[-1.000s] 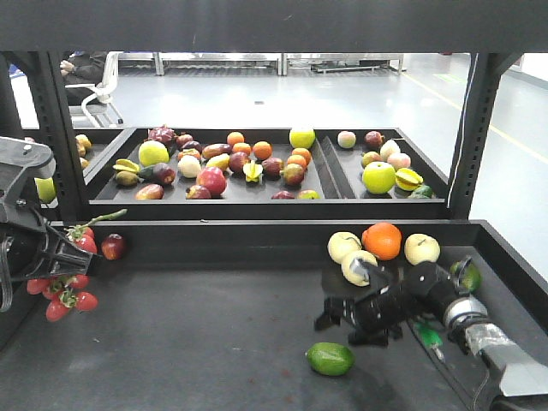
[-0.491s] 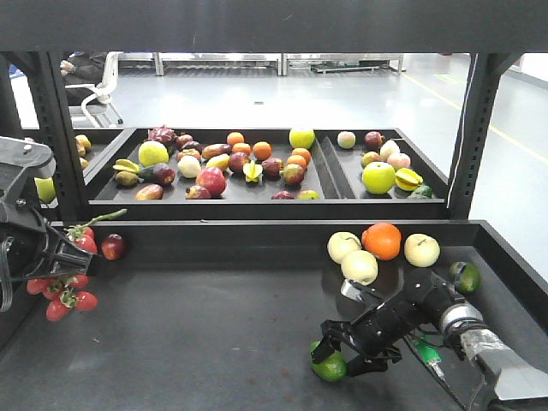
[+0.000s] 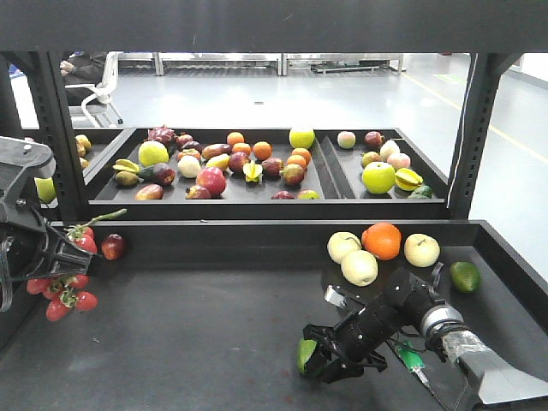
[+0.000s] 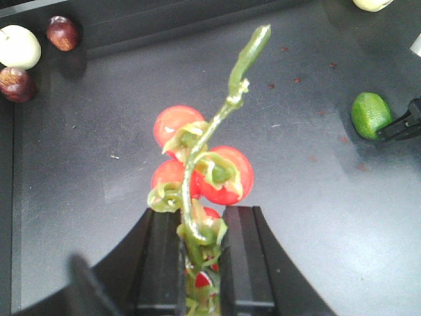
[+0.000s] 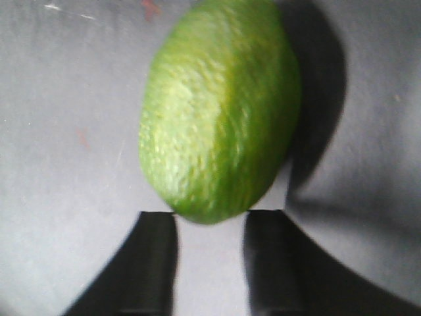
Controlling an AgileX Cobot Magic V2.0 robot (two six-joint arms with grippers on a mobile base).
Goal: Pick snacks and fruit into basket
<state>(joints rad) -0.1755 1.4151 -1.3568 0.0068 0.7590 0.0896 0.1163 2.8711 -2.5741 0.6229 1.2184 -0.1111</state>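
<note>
The fruit [image 5: 220, 108], a green oval with pebbly skin, lies on the dark table; in the front view the fruit [image 3: 306, 355] is half hidden behind my right gripper [image 3: 324, 353]. The right gripper [image 5: 210, 217] is open, its two black fingers on either side of the fruit's near end. My left gripper [image 4: 200, 217] is shut on the green stem of a cherry tomato vine [image 4: 217, 174], which it holds above the table at the left [image 3: 64, 291]. The snacks and the basket are out of view.
Three pale apples, an orange [image 3: 382, 241] and a second green fruit [image 3: 465, 276] lie at the table's back right. A dark red fruit [image 3: 113, 247] sits at the back left. Behind, a raised tray [image 3: 257, 201] holds several fruits between black shelf posts [image 3: 467, 137].
My right gripper has come down and to the left onto the green fruit, which now sits slightly further left and mostly covered. The left arm and its tomato vine have not moved.
</note>
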